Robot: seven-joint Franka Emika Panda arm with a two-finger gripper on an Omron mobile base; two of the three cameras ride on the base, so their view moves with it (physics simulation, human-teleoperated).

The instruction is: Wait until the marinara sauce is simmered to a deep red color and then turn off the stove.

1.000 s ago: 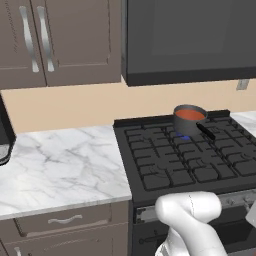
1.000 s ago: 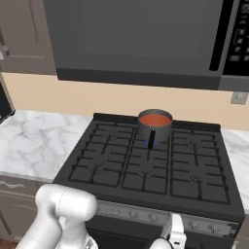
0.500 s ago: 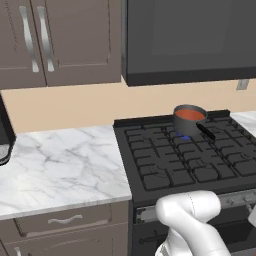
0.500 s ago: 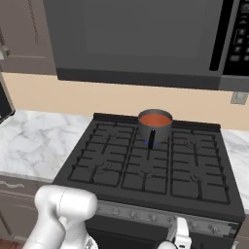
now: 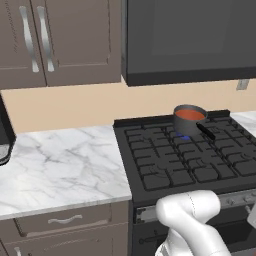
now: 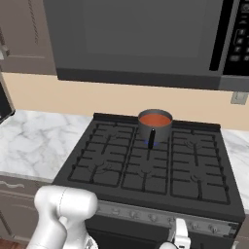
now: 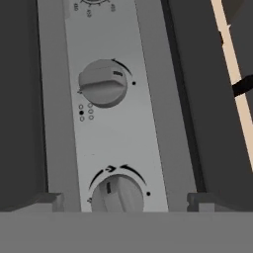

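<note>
The stove (image 6: 146, 170) is a black gas range with dark grates. At its back centre stands a small dark saucepan (image 6: 155, 127) holding orange-red marinara sauce (image 6: 155, 118), with a blue flame (image 5: 185, 136) under it. The same sauce (image 5: 190, 114) appears from the other side. My gripper (image 6: 178, 239) hangs low in front of the silvery knob strip (image 6: 146, 214). In the hand view the gripper (image 7: 126, 201) is open, its fingertips (image 7: 49, 200) wide apart either side of one knob (image 7: 117, 193), without touching it. A second knob (image 7: 103, 84) sits further along the strip.
A dark microwave (image 6: 136, 39) hangs over the range. White marble counter (image 5: 60, 165) runs to the left, with a drawer (image 5: 65, 220) beneath and brown wall cabinets (image 5: 60, 40) above. A dark appliance (image 5: 4, 135) stands at the far left edge.
The hand has edged slightly to the right along the knob strip. Saucepan, sauce and flame look the same.
</note>
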